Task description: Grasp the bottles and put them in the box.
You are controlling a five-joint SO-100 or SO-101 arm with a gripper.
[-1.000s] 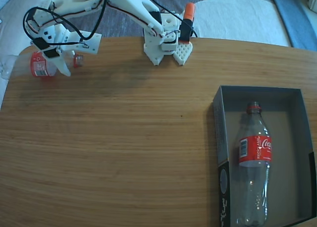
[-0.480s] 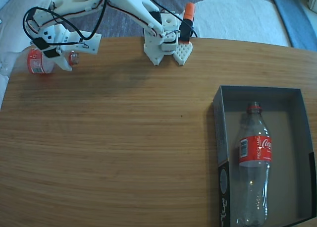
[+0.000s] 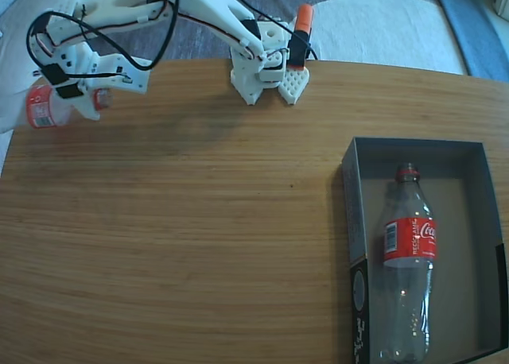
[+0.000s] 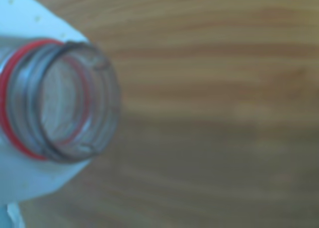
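Note:
One clear bottle (image 3: 40,106) with a red label hangs at the table's far left corner, its body reaching out past the edge. My gripper (image 3: 89,104) is shut on its neck beside the red ring. In the wrist view the open bottle mouth (image 4: 65,103) with its red ring fills the left side, blurred, against a white finger (image 4: 35,180). A second bottle (image 3: 409,245) lies lengthwise inside the dark-walled box (image 3: 413,144) at the right, neck pointing to the back.
The arm's white base (image 3: 266,71) stands at the back edge of the wooden table (image 3: 199,221), with an orange-tipped part (image 3: 303,18) behind it. The box reaches the front right corner. Pale floor lies beyond the left edge.
The gripper has carried the bottle to the left and slightly upward, so the bottle now reaches further beyond the table's left edge. The bottle in the box has not moved.

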